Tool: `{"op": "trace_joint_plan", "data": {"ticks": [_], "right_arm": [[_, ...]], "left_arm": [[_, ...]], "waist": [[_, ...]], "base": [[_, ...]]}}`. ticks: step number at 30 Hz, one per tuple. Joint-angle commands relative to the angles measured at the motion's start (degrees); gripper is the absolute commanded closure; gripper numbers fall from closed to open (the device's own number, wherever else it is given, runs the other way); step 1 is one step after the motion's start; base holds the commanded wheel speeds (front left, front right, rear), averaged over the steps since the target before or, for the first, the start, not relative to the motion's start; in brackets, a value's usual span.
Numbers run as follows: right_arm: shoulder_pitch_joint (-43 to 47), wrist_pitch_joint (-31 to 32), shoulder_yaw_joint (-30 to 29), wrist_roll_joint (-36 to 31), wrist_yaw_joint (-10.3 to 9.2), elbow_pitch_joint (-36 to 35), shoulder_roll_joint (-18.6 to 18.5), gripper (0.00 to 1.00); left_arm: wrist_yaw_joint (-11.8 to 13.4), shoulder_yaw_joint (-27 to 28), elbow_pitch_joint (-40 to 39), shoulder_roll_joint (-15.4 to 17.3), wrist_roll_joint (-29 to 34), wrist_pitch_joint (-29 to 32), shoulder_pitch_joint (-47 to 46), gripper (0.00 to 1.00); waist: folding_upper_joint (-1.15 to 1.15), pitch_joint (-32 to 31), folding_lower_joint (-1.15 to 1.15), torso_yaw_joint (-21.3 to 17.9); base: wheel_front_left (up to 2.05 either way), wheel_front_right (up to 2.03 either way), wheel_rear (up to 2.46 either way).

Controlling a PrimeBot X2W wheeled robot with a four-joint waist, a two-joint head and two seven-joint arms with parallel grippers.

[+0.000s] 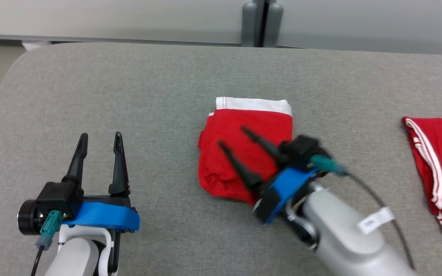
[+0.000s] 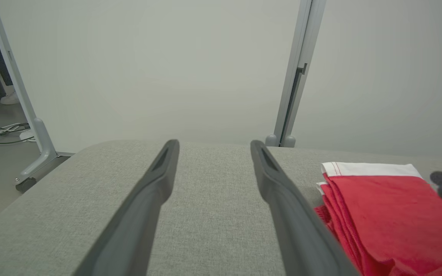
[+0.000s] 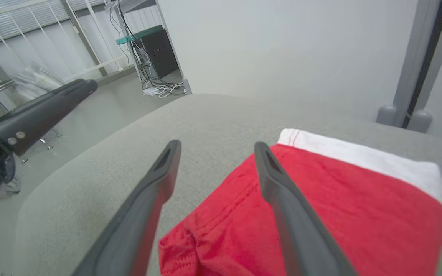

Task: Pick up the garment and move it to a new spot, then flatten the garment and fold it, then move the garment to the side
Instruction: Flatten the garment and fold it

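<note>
Garment (image 1: 244,153) looks folded already, lying mid table (image 1: 148,76), waistband at 12 o'clock. Your right gripper (image 1: 232,136) hovers over it from 5 o'clock, fingers spread, gripping nothing. Left gripper (image 1: 101,134) sits open and empty at 8 o'clock. I'd say only the move to the side is left, maybe toward the other red piece (image 1: 439,168) at 3 o'clock.

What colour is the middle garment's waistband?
White band on a red garment; clearest in the right wrist view.

Second red garment (image 1: 439,168) cut off at edge; right gripper (image 1: 231,135) blurred
</note>
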Motion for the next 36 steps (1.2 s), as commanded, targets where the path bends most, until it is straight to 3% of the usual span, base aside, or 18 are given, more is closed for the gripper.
{"op": "trace_joint_plan", "data": {"ticks": [1,11,17,25,36], "right_arm": [[0.4,-1.1,-2.4,-0.9,0.0,-0.7,-2.0,0.0],[13.6,-1.5,-26.9,-8.5,0.01,-10.5,-6.9,0.0],[24.4,3.1,-36.7,-13.0,0.0,-19.1,-5.1,0.0],[36.0,10.2,-42.4,-16.8,0.0,-29.4,-1.8,0.0],[43.3,15.6,-43.8,-18.1,0.0,-37.7,0.1,0.0]], "left_arm": [[0.2,0.1,0.1,0.3,0.1,0.0,0.9,0.0],[1.0,0.0,-0.6,2.7,0.3,1.7,3.7,0.0],[2.0,-0.3,-1.1,4.1,0.4,3.3,7.5,0.0],[2.8,-1.6,-2.5,4.8,-0.1,4.8,13.2,0.0],[3.8,-2.3,-4.1,5.6,-0.3,6.0,17.2,0.0]], "waist": [[0.0,-0.8,-0.01,-1.1],[0.0,-4.1,-0.01,-5.8],[0.0,-7.4,-0.01,-7.8],[0.0,-12.7,-0.01,-7.9],[0.0,-15.2,-0.01,-8.2]], "base": [[0.0,0.0,0.0],[0.0,0.0,0.0],[0.0,0.0,0.0],[0.0,0.0,0.0],[0.0,0.0,0.0]]}}
